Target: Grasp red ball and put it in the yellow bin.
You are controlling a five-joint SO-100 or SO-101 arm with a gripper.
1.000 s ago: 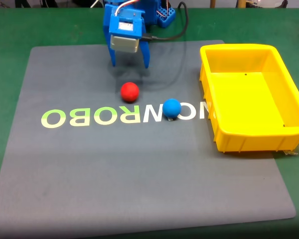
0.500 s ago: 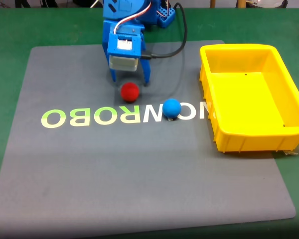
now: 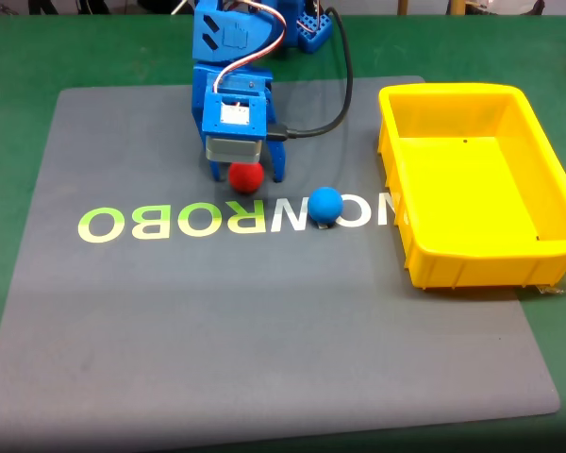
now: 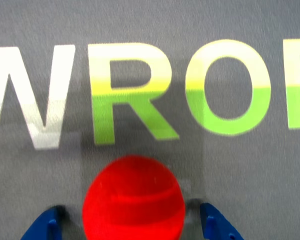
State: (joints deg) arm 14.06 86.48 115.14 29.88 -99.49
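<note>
The blue arm [image 3: 231, 75] reached down from the far edge of the grey mat [image 3: 264, 330], wrist pitched steeply so the gripper [image 3: 246, 176] pointed at the surface, its cable [image 3: 335, 104] looping off to the right. The jaws stood apart — one blue fingertip [image 4: 45, 225] on each side of the red ball [image 3: 245, 176], with a sliver of mat showing between ball and tip in the wrist view, so nothing was clamped. The ball sat on the mat just on the far side of the printed lettering [image 3: 170, 223], above the letter R. The blue ball [image 3: 325, 205] lay near, to the right and a touch nearer the camera, apart from the fingers. Well off to the right stood the yellow bin [image 3: 547, 170], straddling the mat's right edge — open grey mat lay between it and the gripper, and a wide bare stretch filled the near half.
</note>
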